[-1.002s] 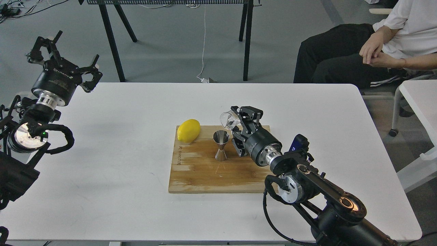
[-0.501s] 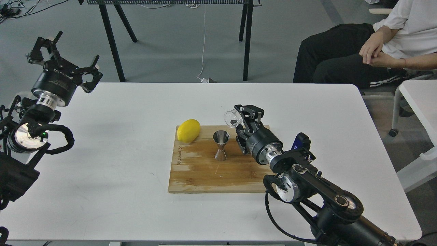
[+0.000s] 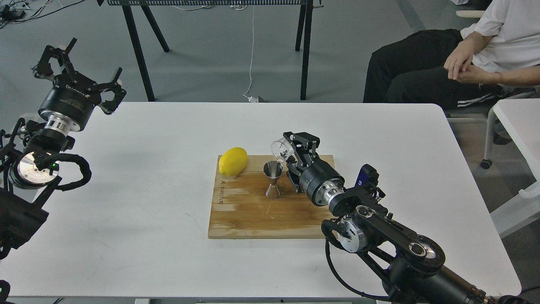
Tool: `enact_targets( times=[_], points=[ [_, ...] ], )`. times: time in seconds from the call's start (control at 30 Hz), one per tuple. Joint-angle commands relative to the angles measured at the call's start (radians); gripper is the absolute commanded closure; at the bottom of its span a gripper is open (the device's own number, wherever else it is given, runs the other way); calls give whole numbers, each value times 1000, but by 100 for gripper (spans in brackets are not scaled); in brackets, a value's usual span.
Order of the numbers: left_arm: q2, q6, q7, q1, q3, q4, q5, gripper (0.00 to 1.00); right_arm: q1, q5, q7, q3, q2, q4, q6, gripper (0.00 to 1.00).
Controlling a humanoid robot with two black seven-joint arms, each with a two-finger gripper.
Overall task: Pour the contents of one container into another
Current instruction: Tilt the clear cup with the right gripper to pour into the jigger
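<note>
Head view shows my right tool (image 3: pixel 291 148) pinching the glass cup (image 3: pixel 280 148), tipped on its side with its mouth just above the jigger (image 3: pixel 273 180); I cannot tell what either holds. That jigger stands upright on the wooden board (image 3: pixel 253 211), near a lemon (image 3: pixel 233 161). My left tool (image 3: pixel 78 69) hangs spread wide over the bench's (image 3: pixel 147 190) far left corner.

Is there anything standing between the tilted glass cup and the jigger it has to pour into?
Nothing visible: the glass cup, held tilted by the right gripper, hangs just above the jigger; the lemon lies off to the side.
</note>
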Motion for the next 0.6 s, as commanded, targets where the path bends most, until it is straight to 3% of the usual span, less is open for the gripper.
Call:
enact_targets(
  times=[0.0, 0.57],
  points=[
    [0, 0, 0, 0, 0, 0, 0, 0, 1, -35, 2, -5, 0, -2, -3, 68],
    [0, 0, 0, 0, 0, 0, 0, 0, 11, -184, 26, -64, 0, -28, -38, 68]
  ],
)
